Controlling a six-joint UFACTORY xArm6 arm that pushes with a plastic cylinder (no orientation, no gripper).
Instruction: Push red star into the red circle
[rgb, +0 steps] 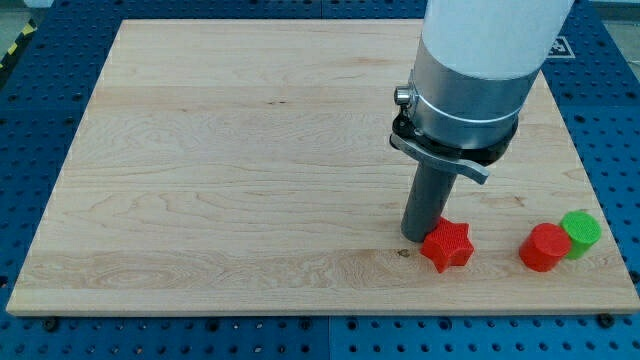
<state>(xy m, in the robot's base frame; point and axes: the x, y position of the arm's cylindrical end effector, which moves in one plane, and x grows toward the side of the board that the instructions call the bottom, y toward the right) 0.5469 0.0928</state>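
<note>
A red star block (448, 245) lies on the wooden board near the view's bottom right. A red circle block (543, 247) lies further to the view's right, with a gap between it and the star. My tip (414, 236) stands at the star's left edge, touching or almost touching it. The rod rises from there into the grey and white arm (470, 80) at the view's top right.
A green round block (580, 233) sits against the red circle's right side, close to the board's right edge. The wooden board (250, 170) lies on a blue perforated table.
</note>
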